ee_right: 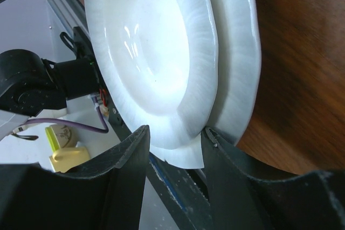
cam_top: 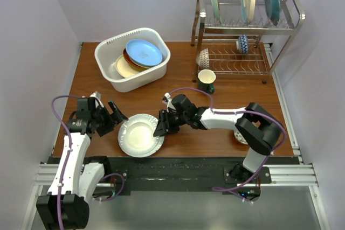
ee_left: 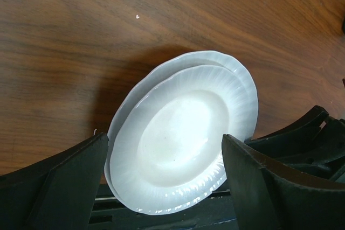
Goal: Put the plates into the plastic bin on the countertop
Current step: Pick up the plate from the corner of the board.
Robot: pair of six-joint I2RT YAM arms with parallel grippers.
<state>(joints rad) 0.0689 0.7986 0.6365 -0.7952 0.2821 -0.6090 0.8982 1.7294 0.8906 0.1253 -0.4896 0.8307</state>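
Note:
Two white ribbed plates (cam_top: pixel 140 134) lie stacked on the countertop (cam_top: pixel 89 82) near its front edge. My right gripper (cam_top: pixel 161 125) is partly open around the right rim of the upper white plate (ee_right: pixel 156 52); one finger sits on top and the other is wedged between it and the lower plate (ee_right: pixel 237 63). The upper plate is tipped up slightly off the lower one. My left gripper (cam_top: pixel 117 112) stands open just left of the stack, with the plates (ee_left: pixel 183 133) ahead between its fingers and untouched. The plastic bin (cam_top: pixel 110 47) at the back left holds a light blue plate (cam_top: pixel 143 51) on other plates.
A steel wire rack (cam_top: pixel 280 22) at the back right holds three upright plates and small patterned bowls (cam_top: pixel 204 57). A dark green mug (cam_top: pixel 206 81) stands in front of it. The table's front edge and rail lie just below the stack.

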